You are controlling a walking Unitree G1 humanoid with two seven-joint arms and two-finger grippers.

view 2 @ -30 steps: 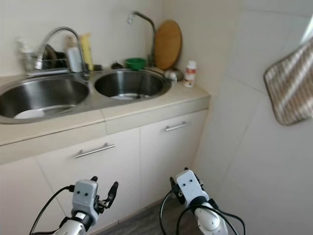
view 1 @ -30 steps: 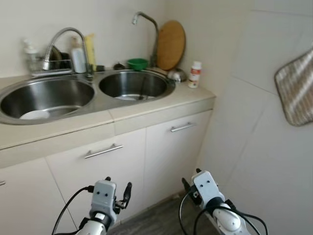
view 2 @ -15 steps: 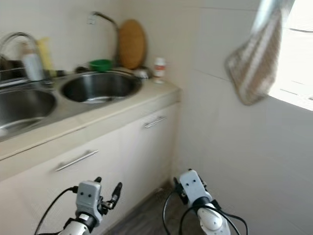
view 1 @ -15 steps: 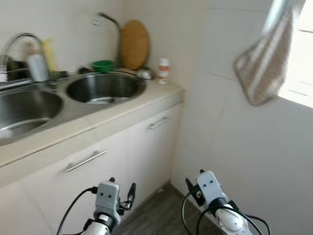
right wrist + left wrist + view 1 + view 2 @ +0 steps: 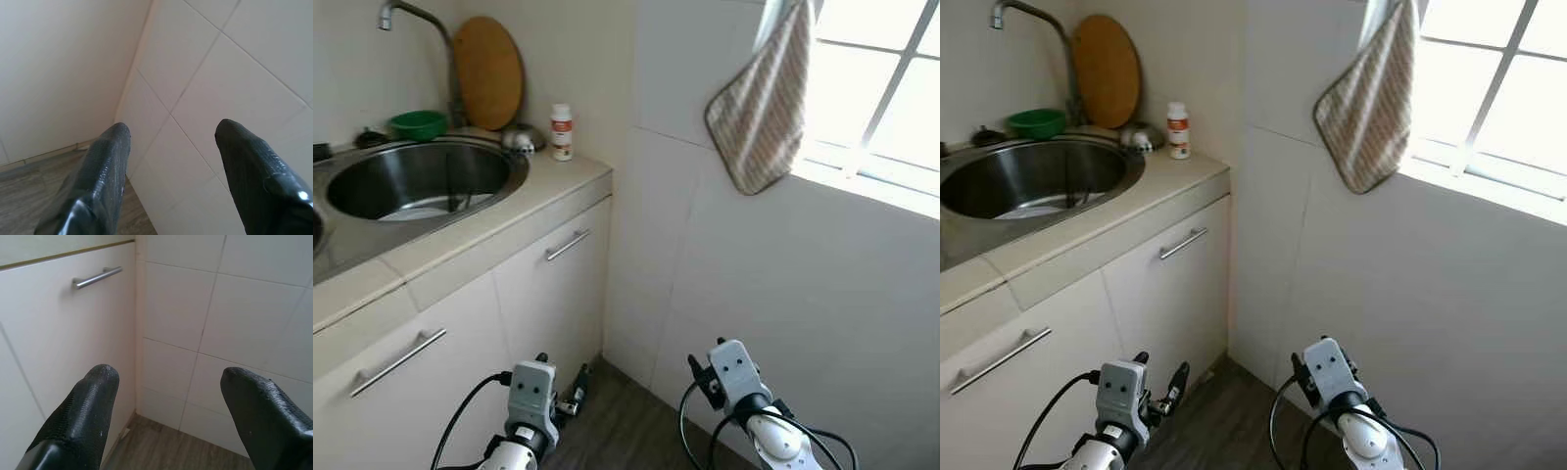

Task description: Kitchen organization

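My left gripper [image 5: 560,376] hangs low in front of the cream cabinet doors [image 5: 553,284], open and empty; in the left wrist view its fingers [image 5: 93,396] point at the corner where cabinet meets tiled wall. My right gripper [image 5: 701,368] also hangs low beside the tiled wall [image 5: 773,294], open and empty, with its fingers [image 5: 110,156] spread. On the counter sit a steel sink [image 5: 411,181], a green bowl [image 5: 418,124], a round wooden board [image 5: 489,73] leaning on the wall, and a small white bottle [image 5: 562,132].
A striped cloth [image 5: 759,108] hangs on the wall by a bright window [image 5: 881,88]. A tall tap [image 5: 421,24] rises behind the sink. A small metal item [image 5: 519,140] lies beside the bottle. Dark wood floor [image 5: 626,431] runs between cabinet and wall.
The camera has swung to the right: the left sink basin and its tap have left the picture, and the window has come in. Both grippers stay low and open.
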